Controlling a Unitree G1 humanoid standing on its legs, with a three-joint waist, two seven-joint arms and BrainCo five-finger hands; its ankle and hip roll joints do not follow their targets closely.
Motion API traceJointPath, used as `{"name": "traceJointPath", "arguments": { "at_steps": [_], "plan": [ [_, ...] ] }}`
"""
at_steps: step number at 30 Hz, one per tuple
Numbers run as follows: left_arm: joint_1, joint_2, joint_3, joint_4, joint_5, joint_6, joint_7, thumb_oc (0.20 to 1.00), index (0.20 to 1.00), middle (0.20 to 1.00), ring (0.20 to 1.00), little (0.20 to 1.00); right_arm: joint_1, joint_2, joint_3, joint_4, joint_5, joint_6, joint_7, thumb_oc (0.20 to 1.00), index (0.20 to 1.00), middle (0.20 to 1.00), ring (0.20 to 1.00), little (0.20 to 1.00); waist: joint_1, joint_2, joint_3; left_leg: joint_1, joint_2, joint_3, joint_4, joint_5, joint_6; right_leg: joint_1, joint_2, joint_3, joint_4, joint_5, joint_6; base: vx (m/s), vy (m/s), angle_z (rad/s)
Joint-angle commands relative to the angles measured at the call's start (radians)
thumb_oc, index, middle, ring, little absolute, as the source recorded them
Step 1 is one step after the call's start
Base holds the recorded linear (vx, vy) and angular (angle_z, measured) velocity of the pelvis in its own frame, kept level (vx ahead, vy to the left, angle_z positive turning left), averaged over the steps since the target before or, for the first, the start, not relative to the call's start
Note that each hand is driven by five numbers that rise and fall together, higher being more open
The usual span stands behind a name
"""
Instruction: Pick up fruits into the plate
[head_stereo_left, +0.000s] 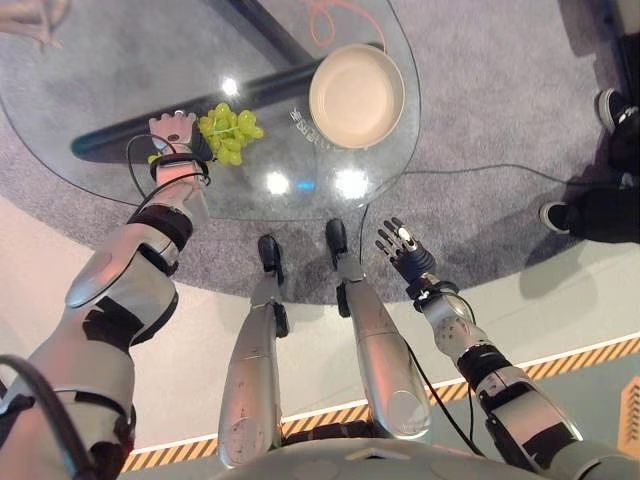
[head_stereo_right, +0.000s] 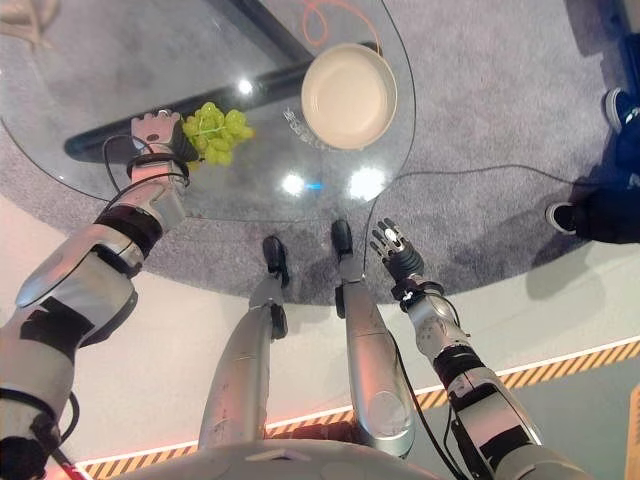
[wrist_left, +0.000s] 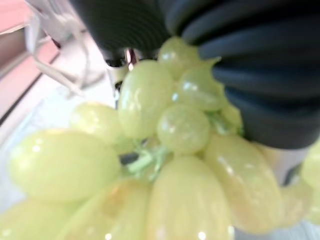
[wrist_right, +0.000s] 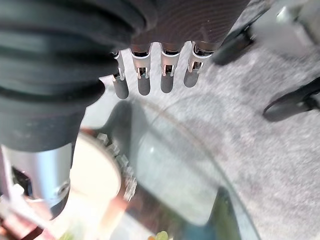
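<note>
A bunch of green grapes is held above the round glass table, left of a cream plate that holds nothing. My left hand is at the bunch's left side with its fingers curled round it. In the left wrist view the grapes press right up against the palm's dark cover. My right hand hangs open off the table's near edge, with straight fingers and nothing in it. The plate shows beyond it.
The table stands on grey carpet, with a dark bar showing under the glass. A person's dark shoes are on the floor at the right. Yellow-black striped tape runs along the floor near me.
</note>
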Motion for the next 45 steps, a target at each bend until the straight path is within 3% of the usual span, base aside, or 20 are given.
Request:
{"name": "traceJointPath", "arguments": {
  "at_steps": [1, 4, 15, 21, 24, 27, 30, 36, 45],
  "plan": [
    [0.020, 0.067, 0.122, -0.050, -0.024, -0.049, 0.010, 0.200, 0.200, 0.200, 0.200, 0.200, 0.069, -0.031, -0.046, -0.104, -0.077, -0.028, 0.003, 1.000, 1.000, 1.000, 1.000, 1.000, -0.004, 0.054, 0.025, 0.126, -0.004, -0.012, -0.002, -0.070, -0.003, 0.101, -0.010, -0.041, -0.009, -0.020, 0.038, 0.05, -0.027, 0.17],
    [0.067, 0.098, 0.155, -0.124, -0.046, -0.087, -0.003, 0.200, 0.200, 0.200, 0.200, 0.200, 0.086, -0.040, -0.050, -0.163, -0.121, -0.027, 0.000, 1.000, 1.000, 1.000, 1.000, 1.000, 0.009, 0.054, 0.017, 0.213, 0.000, -0.011, -0.021, -0.081, -0.006, 0.195, -0.030, -0.053, -0.033, -0.028, 0.045, 0.04, -0.039, 0.12],
    [0.353, 0.234, 0.287, -0.482, -0.063, -0.247, -0.120, 0.200, 0.200, 0.200, 0.200, 0.200, 0.156, -0.147, -0.125, -0.395, -0.331, 0.004, -0.018, 1.000, 1.000, 1.000, 1.000, 1.000, 0.068, 0.062, -0.135, 0.379, 0.002, -0.030, -0.068, -0.110, -0.015, 0.413, -0.073, -0.112, -0.130, -0.045, 0.059, 0.06, -0.076, 0.13],
    [0.559, 0.312, 0.386, -0.746, 0.028, -0.360, -0.323, 0.200, 0.200, 0.200, 0.200, 0.200, 0.196, -0.238, -0.201, -0.617, -0.560, 0.018, -0.028, 1.000, 1.000, 1.000, 1.000, 1.000, 0.089, 0.062, -0.242, 0.492, 0.009, -0.034, -0.123, -0.116, -0.014, 0.547, -0.074, -0.127, -0.207, -0.041, 0.067, 0.12, -0.045, 0.09],
    [0.587, 0.344, 0.398, -0.856, 0.066, -0.427, -0.430, 0.200, 0.200, 0.200, 0.200, 0.200, 0.183, -0.300, -0.202, -0.683, -0.621, 0.074, -0.017, 1.000, 1.000, 1.000, 1.000, 1.000, 0.103, 0.061, -0.287, 0.536, 0.009, -0.036, -0.136, -0.123, -0.012, 0.599, -0.074, -0.140, -0.227, -0.043, 0.068, 0.13, -0.010, 0.16],
    [0.550, 0.387, 0.373, -0.959, 0.082, -0.524, -0.508, 0.200, 0.200, 0.200, 0.200, 0.200, 0.148, -0.375, -0.184, -0.737, -0.588, 0.172, 0.028, 1.000, 1.000, 1.000, 1.000, 1.000, 0.120, 0.055, -0.332, 0.583, 0.012, -0.036, -0.160, -0.128, -0.011, 0.658, -0.076, -0.168, -0.256, -0.045, 0.072, 0.08, -0.003, 0.13],
    [0.505, 0.398, 0.337, -1.018, 0.077, -0.573, -0.534, 0.200, 0.200, 0.200, 0.200, 0.200, 0.125, -0.396, -0.161, -0.759, -0.559, 0.228, 0.068, 1.000, 1.000, 1.000, 1.000, 1.000, 0.129, 0.049, -0.355, 0.609, 0.013, -0.039, -0.173, -0.131, -0.011, 0.690, -0.077, -0.185, -0.271, -0.047, 0.075, 0.04, 0.001, 0.15],
    [0.383, 0.358, 0.239, -1.091, 0.087, -0.638, -0.549, 0.200, 0.200, 0.200, 0.200, 0.200, 0.068, -0.398, -0.123, -0.800, -0.435, 0.335, 0.132, 1.000, 1.000, 1.000, 1.000, 1.000, 0.143, 0.034, -0.398, 0.653, 0.015, -0.046, -0.196, -0.135, -0.013, 0.741, -0.074, -0.216, -0.285, -0.057, 0.078, 0.05, 0.002, 0.10],
    [0.317, 0.342, 0.201, -1.173, 0.117, -0.697, -0.555, 0.200, 0.200, 0.200, 0.200, 0.200, 0.055, -0.385, -0.117, -0.841, -0.297, 0.464, 0.160, 1.000, 1.000, 1.000, 1.000, 1.000, 0.151, 0.023, -0.428, 0.671, 0.015, -0.050, -0.200, -0.136, -0.013, 0.765, -0.078, -0.234, -0.295, -0.052, 0.081, 0.03, 0.015, 0.09]
  ]
}}
